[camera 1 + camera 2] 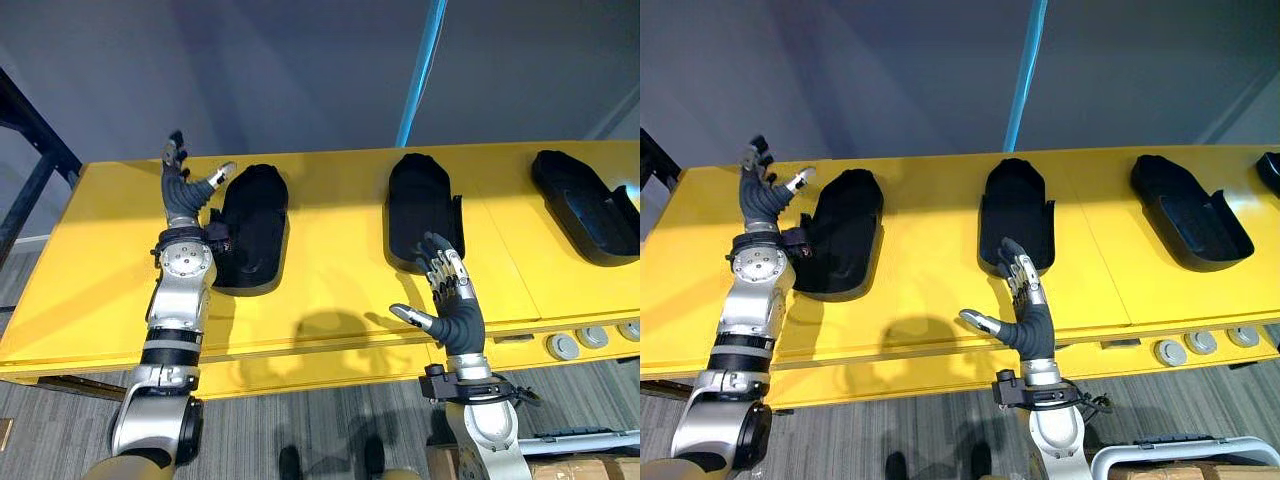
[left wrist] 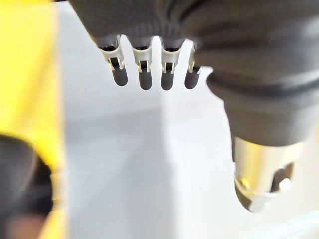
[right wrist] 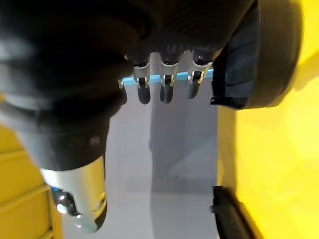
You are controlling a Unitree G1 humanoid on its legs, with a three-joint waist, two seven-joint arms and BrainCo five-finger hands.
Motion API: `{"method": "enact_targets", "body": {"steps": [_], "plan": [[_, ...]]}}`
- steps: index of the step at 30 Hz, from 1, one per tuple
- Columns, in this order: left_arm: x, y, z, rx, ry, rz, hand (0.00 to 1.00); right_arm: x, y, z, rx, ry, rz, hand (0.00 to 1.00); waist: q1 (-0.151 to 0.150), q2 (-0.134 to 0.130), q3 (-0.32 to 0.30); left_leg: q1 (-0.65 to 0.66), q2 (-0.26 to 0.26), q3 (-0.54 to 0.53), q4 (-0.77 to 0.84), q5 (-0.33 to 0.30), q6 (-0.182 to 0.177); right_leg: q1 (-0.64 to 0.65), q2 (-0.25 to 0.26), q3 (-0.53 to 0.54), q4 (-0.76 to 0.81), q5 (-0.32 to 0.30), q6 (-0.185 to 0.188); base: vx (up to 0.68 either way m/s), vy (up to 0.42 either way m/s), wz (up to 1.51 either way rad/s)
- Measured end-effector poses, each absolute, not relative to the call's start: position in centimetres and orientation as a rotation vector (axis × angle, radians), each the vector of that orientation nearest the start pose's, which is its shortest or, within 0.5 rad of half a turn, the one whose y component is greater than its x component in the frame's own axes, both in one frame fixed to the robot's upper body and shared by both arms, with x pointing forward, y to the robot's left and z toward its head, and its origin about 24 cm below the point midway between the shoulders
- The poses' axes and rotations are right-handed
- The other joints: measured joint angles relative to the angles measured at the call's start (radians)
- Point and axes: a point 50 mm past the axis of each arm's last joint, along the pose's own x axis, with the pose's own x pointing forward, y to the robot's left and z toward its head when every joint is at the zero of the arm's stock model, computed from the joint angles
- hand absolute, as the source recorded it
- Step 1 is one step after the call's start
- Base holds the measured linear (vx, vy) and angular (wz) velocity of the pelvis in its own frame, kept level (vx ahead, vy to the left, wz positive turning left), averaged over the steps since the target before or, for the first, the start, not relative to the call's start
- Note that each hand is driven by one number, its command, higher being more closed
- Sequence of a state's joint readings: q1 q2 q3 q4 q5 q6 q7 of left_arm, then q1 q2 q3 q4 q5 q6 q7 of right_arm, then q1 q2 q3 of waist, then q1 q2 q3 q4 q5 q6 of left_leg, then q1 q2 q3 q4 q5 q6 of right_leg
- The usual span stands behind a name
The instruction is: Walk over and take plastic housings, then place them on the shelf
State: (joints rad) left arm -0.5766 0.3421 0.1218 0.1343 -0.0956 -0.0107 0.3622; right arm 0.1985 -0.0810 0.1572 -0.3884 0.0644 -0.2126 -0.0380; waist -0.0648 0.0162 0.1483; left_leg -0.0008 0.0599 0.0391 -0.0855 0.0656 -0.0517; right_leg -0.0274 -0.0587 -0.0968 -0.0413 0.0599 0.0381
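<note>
Bright, probably overhead light; soft shadows on yellow table (image 1: 340, 290)

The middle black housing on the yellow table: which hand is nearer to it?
Right. The right hand is open at the near end of the middle housing; the left hand is farther away, beside the leftmost housing.

A long yellow surface (image 1: 330, 200) stands against a plain grey wall (image 1: 300, 70) crossed by a thin blue vertical strip (image 1: 422, 70), with grey striped carpet floor (image 1: 330, 412) below and a dark metal frame (image 1: 12, 105) at its left end.
</note>
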Motion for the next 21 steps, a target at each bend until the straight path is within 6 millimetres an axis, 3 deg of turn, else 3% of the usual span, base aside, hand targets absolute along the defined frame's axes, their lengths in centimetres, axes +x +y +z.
{"method": "enact_targets", "body": {"steps": [2, 3, 6, 12, 15, 21], "plan": [[31.4, 22.7, 20.0, 0.066, -0.554, 0.46, 0.0, 20.7, -13.5, 10.0, 0.039, -0.37, 0.085, 0.0, 0.001, 0.013, -0.01, 0.019, 0.0, -0.006, 0.0, 0.0, 0.0, 0.021, -0.001, -0.003, 0.0, -0.003, 0.001, 0.02, 0.024, 0.08], [30.2, 22.9, 19.6, 0.059, -0.57, 0.491, 1.0, 20.7, -13.5, 9.9, 0.038, -0.366, 0.085, 0.0, 0.002, 0.019, -0.02, 0.025, 0.0, -0.01, -0.001, 0.0, 0.0, 0.029, -0.001, -0.008, 0.0, -0.006, 0.001, 0.01, 0.019, 0.1], [27.2, 23.0, 18.2, 0.074, -0.6, 0.552, 1.0, 20.6, -13.6, 9.9, 0.038, -0.364, 0.086, 0.0, 0.011, 0.028, -0.054, 0.025, 0.0, -0.018, -0.001, 0.0, 0.0, 0.033, -0.002, -0.023, 0.0, -0.008, 0.001, 0.0, 0.016, 0.09], [20.8, 22.5, 12.4, 0.06, -0.448, 0.574, 1.0, 20.6, -13.5, 9.0, 0.048, -0.324, 0.092, 0.0, 0.036, 0.028, -0.093, 0.039, 0.0, -0.03, -0.005, -0.002, -0.001, 0.056, -0.005, -0.032, -0.002, -0.016, 0.003, -0.01, 0.018, 0.06], [19.4, 21.8, 10.4, 0.063, -0.352, 0.521, 1.0, 20.3, -13.5, 8.6, 0.057, -0.306, 0.086, 0.0, 0.042, 0.025, -0.109, 0.03, 0.0, -0.039, -0.005, -0.004, -0.005, 0.06, -0.007, -0.045, -0.009, -0.021, 0.01, -0.01, 0.009, 0.12], [18.5, 20.9, 8.4, 0.04, -0.25, 0.389, 1.0, 20.2, -13.8, 8.5, 0.054, -0.302, 0.083, 0.0, 0.05, 0.024, -0.131, 0.023, 0.0, -0.046, -0.005, 0.0, 0.001, 0.059, -0.008, -0.053, -0.016, -0.018, 0.014, 0.01, 0.004, 0.04]]}}
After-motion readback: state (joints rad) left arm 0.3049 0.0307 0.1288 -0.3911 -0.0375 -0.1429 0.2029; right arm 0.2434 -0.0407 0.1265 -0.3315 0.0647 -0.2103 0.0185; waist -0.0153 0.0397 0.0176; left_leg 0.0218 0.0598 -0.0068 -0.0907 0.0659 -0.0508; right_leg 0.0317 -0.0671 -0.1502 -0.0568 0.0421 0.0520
